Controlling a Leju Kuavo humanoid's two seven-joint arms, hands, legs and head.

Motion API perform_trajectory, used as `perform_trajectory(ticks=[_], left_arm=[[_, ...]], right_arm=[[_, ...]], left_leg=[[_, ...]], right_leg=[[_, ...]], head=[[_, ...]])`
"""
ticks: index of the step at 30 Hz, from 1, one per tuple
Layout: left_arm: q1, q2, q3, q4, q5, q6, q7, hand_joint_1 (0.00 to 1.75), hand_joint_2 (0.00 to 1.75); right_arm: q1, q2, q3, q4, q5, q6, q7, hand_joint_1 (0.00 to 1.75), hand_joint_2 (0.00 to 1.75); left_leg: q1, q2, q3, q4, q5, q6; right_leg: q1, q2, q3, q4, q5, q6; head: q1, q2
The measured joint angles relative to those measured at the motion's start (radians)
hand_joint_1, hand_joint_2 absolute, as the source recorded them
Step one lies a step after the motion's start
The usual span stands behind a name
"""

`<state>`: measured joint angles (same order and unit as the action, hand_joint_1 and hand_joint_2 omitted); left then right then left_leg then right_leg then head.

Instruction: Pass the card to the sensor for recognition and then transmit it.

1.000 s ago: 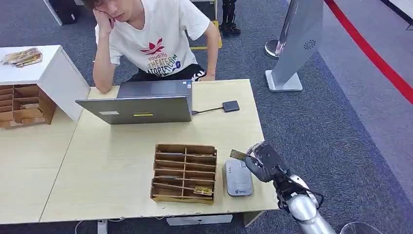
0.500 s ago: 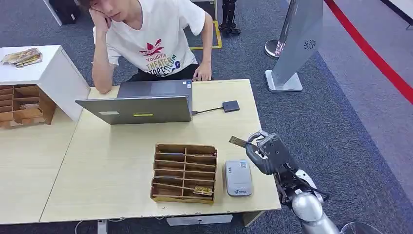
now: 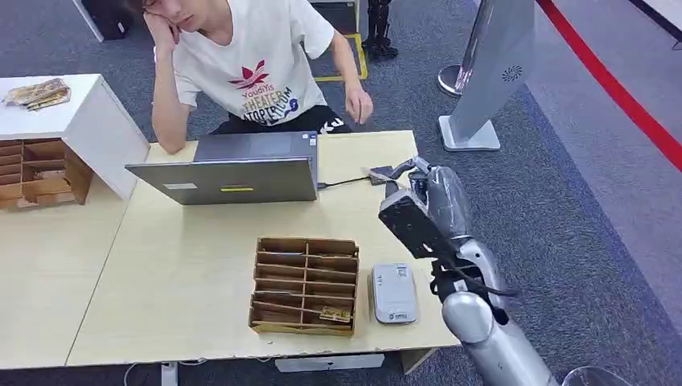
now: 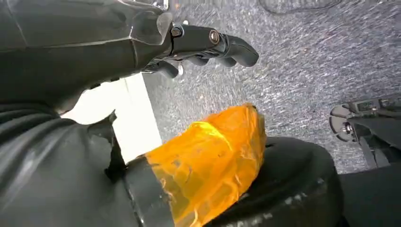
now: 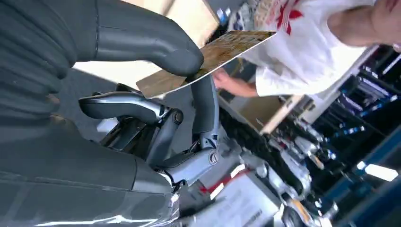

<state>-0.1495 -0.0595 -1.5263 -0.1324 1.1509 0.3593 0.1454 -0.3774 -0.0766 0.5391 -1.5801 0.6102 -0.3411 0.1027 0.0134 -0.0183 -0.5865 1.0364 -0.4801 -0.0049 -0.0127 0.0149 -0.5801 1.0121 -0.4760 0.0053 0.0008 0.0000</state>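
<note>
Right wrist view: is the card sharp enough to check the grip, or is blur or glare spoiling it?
Right wrist view: the card is sharp, pinched under the right hand's thumb; the person and background behind are soft. Head view: evenly lit, no glare on the table. Left wrist view: the white patch beside the left hand is blown out.

One laptop (image 3: pixel 229 170), one wooden slotted tray (image 3: pixel 305 285), one grey sensor (image 3: pixel 393 293), some cards (image 5: pixel 213 54) and one person (image 3: pixel 257 68) are showing around the table (image 3: pixel 185 265).
</note>
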Motion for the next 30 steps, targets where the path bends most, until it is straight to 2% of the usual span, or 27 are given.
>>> perform_trajectory(ticks=[4,8,20,30], left_arm=[[-0.018,-0.005,-0.006,0.000,-0.055,-0.011,0.029,0.00,0.00],[-0.032,-0.008,-0.010,0.000,-0.101,-0.021,0.049,0.00,0.00],[-0.056,-0.016,-0.023,0.000,-0.203,-0.044,0.091,0.00,0.00],[-0.063,-0.031,-0.024,0.000,-0.207,-0.055,0.092,0.00,0.00]], right_arm=[[-0.067,0.056,0.033,0.023,0.161,-0.028,0.067,1.75,1.75],[-0.123,0.103,0.053,0.073,0.253,-0.027,0.109,1.75,1.75],[-0.204,0.194,0.056,0.292,0.535,-0.044,0.157,1.75,1.75],[-0.222,0.220,0.058,0.360,0.568,-0.043,0.166,1.75,1.75]], left_leg=[[0.000,0.000,0.000,0.000,0.000,0.000],[0.000,0.000,0.000,0.000,0.001,-0.001],[0.000,-0.001,0.000,0.000,0.001,-0.001],[0.000,-0.001,0.000,0.000,0.001,-0.001]], right_leg=[[0.000,0.000,0.000,0.000,0.000,0.000],[0.000,0.000,0.000,0.000,0.000,0.000],[0.000,0.000,0.000,0.000,0.000,0.000],[0.000,0.000,0.000,0.000,0.000,0.000]], head=[[0.000,0.000],[0.000,0.000],[0.000,0.000],[0.000,0.000]])
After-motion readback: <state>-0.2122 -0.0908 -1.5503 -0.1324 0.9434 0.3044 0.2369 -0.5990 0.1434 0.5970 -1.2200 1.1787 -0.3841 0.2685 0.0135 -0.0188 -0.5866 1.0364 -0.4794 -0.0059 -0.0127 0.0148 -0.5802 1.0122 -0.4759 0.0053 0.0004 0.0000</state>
